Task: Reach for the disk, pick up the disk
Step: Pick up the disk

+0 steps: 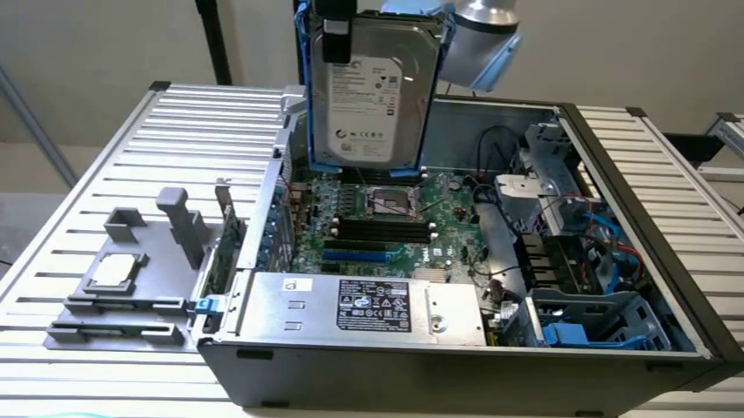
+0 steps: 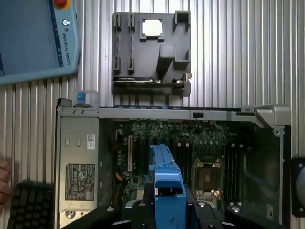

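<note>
The disk (image 1: 375,87) hangs up in the air above the open computer case (image 1: 651,261), standing on its end with its white label facing us. The tool (image 1: 337,26) is closed on the top of the disk, gripping it by the blue frame (image 2: 164,176) that runs around its edges. From the wrist view I look down along that blue frame to the green board (image 1: 384,218) far below. The disk looks hard and stiff, made of metal, so I think it will not bend at all. I think it is a bit heavy for its size too. The smooth metal sides look slippery, so the blue plastic frame seems the best place to hold it. I would guess it breaks inside if it is dropped or bumped, so it wants gentle moves. The bottom edge of the disk is well above the board and the square chip socket (image 1: 389,202), not touching. The case walls stand close on both sides, and wires (image 1: 511,157) lie on the exterior view's right. Straight up there is open room. On the tabletop (image 1: 104,157), on the exterior view's left, sits a grey holder (image 1: 128,279) with a small silver chip (image 1: 113,272) in it, well apart from the disk.
</note>
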### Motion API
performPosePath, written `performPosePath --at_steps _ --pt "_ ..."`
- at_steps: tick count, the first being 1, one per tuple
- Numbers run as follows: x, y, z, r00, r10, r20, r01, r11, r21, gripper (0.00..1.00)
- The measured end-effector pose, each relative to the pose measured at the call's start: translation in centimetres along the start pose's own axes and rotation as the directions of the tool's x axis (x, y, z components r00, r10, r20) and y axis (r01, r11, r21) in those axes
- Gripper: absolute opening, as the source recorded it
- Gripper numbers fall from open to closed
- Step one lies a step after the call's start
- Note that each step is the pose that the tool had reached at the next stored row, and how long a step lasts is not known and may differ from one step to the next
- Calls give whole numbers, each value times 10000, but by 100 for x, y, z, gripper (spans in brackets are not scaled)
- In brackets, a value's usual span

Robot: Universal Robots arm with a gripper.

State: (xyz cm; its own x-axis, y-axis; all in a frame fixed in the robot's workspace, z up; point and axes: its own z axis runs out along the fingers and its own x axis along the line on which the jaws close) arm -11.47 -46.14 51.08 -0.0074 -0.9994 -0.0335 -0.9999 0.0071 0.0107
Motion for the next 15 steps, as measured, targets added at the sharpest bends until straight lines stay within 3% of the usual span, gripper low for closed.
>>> performPosePath --at_steps 15 --pt "205 -683 4 10000 1 0 -1 10000 0 33"
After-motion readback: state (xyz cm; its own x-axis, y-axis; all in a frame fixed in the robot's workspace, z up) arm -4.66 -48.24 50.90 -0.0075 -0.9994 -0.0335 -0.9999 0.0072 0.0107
